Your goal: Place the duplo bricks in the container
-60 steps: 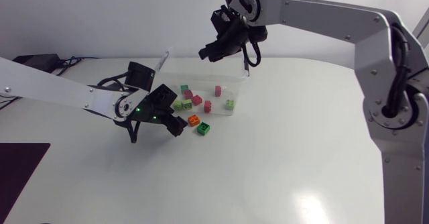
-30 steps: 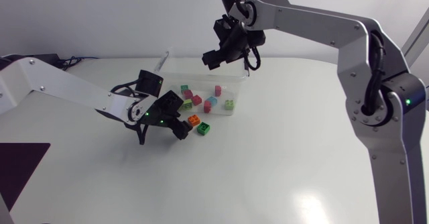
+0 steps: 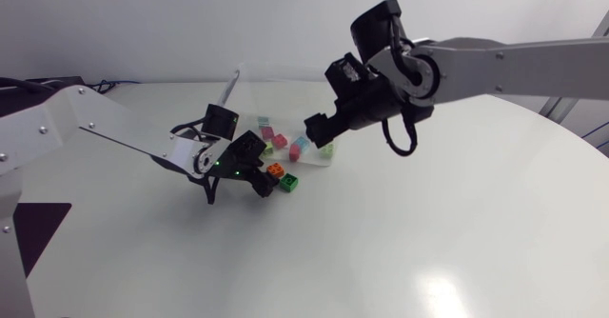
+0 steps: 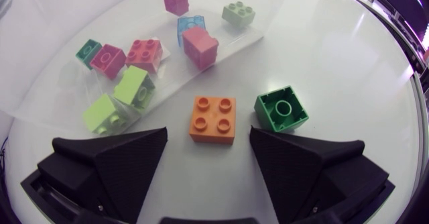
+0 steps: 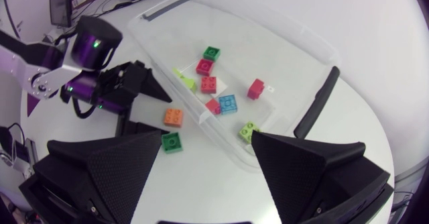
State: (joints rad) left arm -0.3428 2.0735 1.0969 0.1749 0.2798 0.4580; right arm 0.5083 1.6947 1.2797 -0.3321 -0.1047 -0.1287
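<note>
On the white round table (image 3: 400, 242), just outside the clear plastic container (image 5: 268, 56), there's an orange four-stud duplo brick (image 4: 212, 119) and a green square duplo brick (image 4: 281, 108) close together. The orange one lies between the spread fingers of the left gripper (image 4: 209, 133), and neither finger seems to touch it. The green one's just ahead of one fingertip. The pink, lime, green and light blue bricks (image 4: 144, 53) are already inside the container. The right gripper (image 5: 206, 143) hangs above the container's near wall, fingers wide apart.

An orange brick (image 3: 276, 170) and a green brick (image 3: 288, 182) lie just outside the clear container (image 3: 278, 88), with the left gripper (image 3: 258, 169) beside them and the right gripper (image 3: 318, 128) over it.
</note>
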